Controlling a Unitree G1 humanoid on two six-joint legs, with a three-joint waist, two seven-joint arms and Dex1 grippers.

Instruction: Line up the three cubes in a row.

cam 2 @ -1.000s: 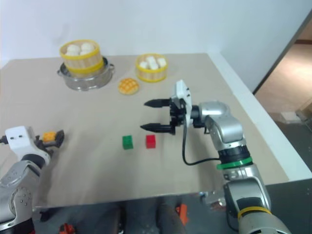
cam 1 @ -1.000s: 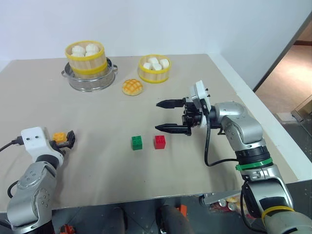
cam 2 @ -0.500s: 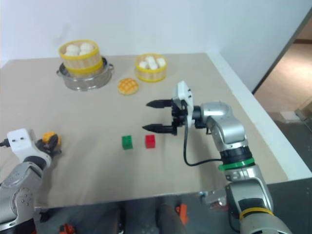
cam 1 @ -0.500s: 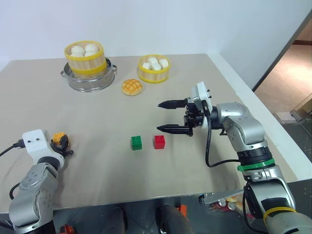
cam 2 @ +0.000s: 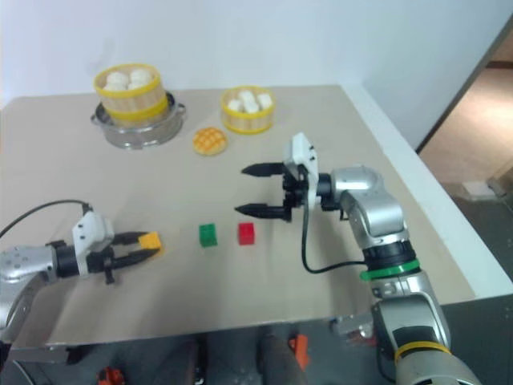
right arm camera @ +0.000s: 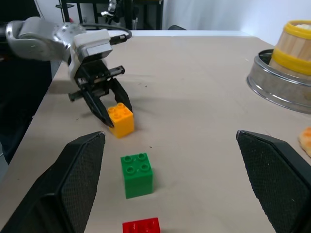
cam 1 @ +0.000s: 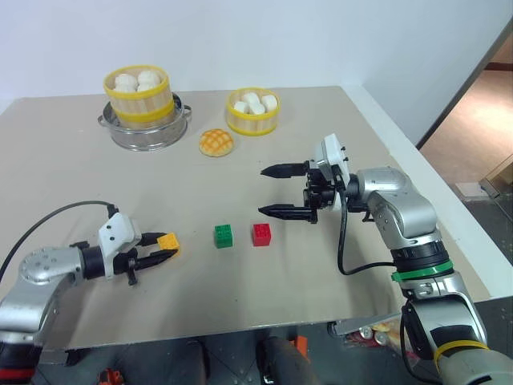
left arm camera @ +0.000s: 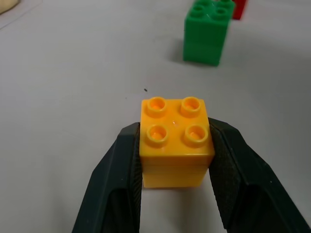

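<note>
Table [cam 1: 72, 152]: a wide beige top; bare surface runs left of the green cube, so there is room to end the row there.
Right gripper [cam 1: 271, 191]: hangs in the air over the table, just far and right of the red cube, jaws spread wide with nothing between them. It looks clear of the row and is best kept out of the way.
Left gripper [cam 1: 164, 251]: low over the near left of the table, fingers [left arm camera: 119, 170] clamped on the two side faces of the orange-yellow cube, studs up. The grip looks square and centred, so a level carry should keep it from twisting.
Green cube [cam 1: 224, 235]: on the table near the middle, studs up, just left of the red one with a small gap. This pair sets the line to follow.
Red cube [cam 1: 261, 233]: right end of the pair, level with the green in near-far terms.
Orange-yellow cube [cam 1: 167, 241]: held left of the green cube, apart from it and slightly nearer than the pair's line.
Step in hand: placing the third cube, by my reading.
Doing it well: nudge it a little farther to meet the line, bring it right until the gap matches the green-red gap, set it flat, then let go without dragging.
Risk: the outer finger could brush the green cube if brought too close.
</note>
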